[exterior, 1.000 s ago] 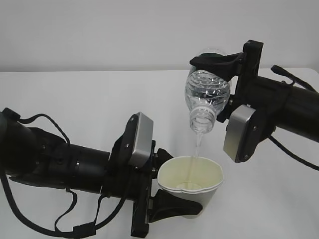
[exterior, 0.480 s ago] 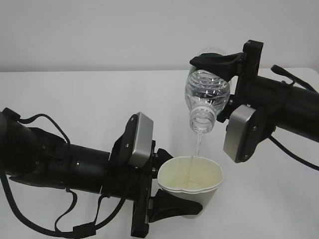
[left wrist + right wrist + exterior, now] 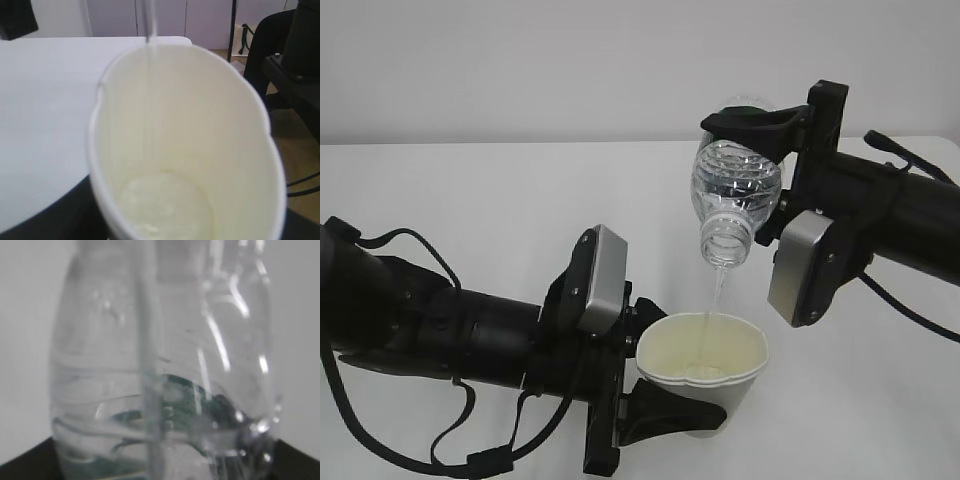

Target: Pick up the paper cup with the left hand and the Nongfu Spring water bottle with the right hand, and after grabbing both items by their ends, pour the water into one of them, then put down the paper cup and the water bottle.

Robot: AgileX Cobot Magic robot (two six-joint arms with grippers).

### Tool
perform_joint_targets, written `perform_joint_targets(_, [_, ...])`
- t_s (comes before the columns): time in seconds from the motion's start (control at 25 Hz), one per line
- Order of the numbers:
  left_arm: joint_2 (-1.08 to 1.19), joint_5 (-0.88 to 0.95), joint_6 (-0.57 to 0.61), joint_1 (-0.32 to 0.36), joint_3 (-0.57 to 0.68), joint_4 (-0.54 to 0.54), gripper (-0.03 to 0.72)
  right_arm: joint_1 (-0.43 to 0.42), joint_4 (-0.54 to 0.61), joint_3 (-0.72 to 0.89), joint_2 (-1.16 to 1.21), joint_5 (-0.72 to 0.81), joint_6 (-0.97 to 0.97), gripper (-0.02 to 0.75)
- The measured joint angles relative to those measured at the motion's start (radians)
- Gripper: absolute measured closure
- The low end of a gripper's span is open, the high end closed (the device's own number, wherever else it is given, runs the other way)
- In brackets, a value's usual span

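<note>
My left gripper [image 3: 665, 405] is shut on the lower part of the white paper cup [image 3: 705, 375], holding it upright above the table; its rim is squeezed a little out of round. The cup [image 3: 185, 145] fills the left wrist view, with a shallow pool of water [image 3: 167, 207] at its bottom. My right gripper [image 3: 752, 125] is shut on the base end of the clear Nongfu Spring water bottle [image 3: 733, 190], which is tipped mouth-down above the cup. A thin stream of water [image 3: 717, 292] falls from the mouth into the cup. The ribbed bottle [image 3: 165, 365] fills the right wrist view.
The white table [image 3: 470, 200] spreads under both arms against a pale wall. In the left wrist view the table's edge [image 3: 50, 210] runs past the cup, and dark furniture [image 3: 295, 65] stands beyond it at the right.
Neither arm has moved. The stream keeps running from the bottle into the cup.
</note>
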Motion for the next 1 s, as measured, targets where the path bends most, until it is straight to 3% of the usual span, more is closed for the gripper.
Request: perform_joint_targets(1.0, [0.0, 0.0, -0.011, 0.0, 0.0, -0.009, 0.27, 0.0, 0.0, 0.0, 0.0, -0.006, -0.019, 0.274])
